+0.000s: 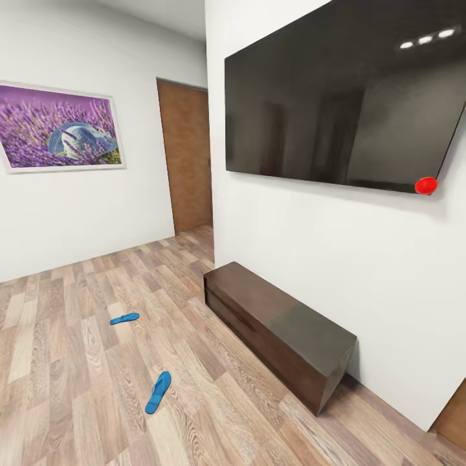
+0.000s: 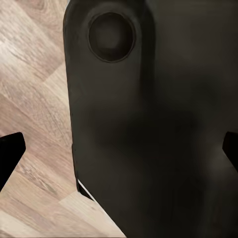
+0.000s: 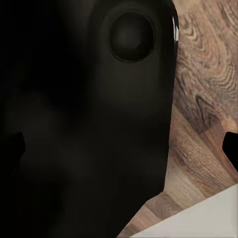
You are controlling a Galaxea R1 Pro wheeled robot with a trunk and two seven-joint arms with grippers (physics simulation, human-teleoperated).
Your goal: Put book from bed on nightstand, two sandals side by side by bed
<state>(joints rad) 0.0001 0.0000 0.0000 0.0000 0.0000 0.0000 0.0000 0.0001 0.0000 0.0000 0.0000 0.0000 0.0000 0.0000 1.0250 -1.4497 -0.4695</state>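
Two bright blue sandals lie apart on the wood-plank floor in the head view. One sandal (image 1: 124,318) is farther off toward the left wall; the other sandal (image 1: 158,391) lies nearer, pointing roughly away from me. The book, the bed and the nightstands are out of view. In the left wrist view my left gripper (image 2: 119,153) is open, its dark fingertips (image 2: 10,153) at the frame's sides, with my own dark body and floor behind. My right gripper (image 3: 121,148) is open too, holding nothing, over floor.
A long dark-brown bench-like cabinet (image 1: 278,323) stands against the white wall at the right, under a big black screen (image 1: 343,97) with a red ball (image 1: 426,186) at its corner. A lavender picture (image 1: 61,126) hangs left, and a brown door (image 1: 188,158) stands beyond.
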